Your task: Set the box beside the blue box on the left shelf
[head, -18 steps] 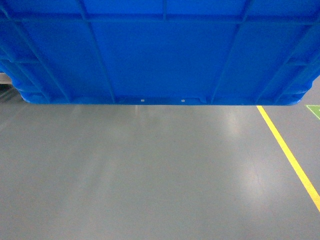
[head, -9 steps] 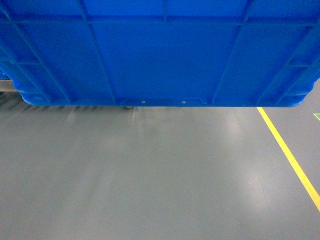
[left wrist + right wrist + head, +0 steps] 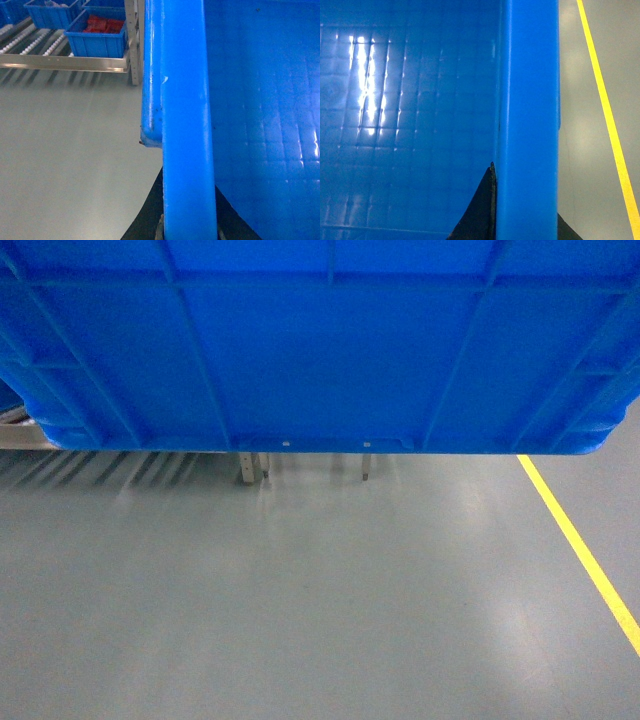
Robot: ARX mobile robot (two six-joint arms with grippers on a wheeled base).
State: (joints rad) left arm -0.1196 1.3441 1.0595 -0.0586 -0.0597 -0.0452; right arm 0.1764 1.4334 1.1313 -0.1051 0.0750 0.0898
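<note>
The box (image 3: pixel 330 350), a large blue crate, hangs above the grey floor (image 3: pixel 300 600), filling the head view's upper half. At left, the left shelf (image 3: pixel 65 62) carries smaller blue crates (image 3: pixel 97 37) on its rollers. The left gripper (image 3: pixel 187 227) is clamped over the box's left rim; the right gripper (image 3: pixel 520 222) clamps the right rim, beside a yellow floor line (image 3: pixel 607 115).

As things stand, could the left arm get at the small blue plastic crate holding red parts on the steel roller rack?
Probably not: the left gripper is clamped on the large blue crate's rim, and the small crate sits across open grey floor.
</note>
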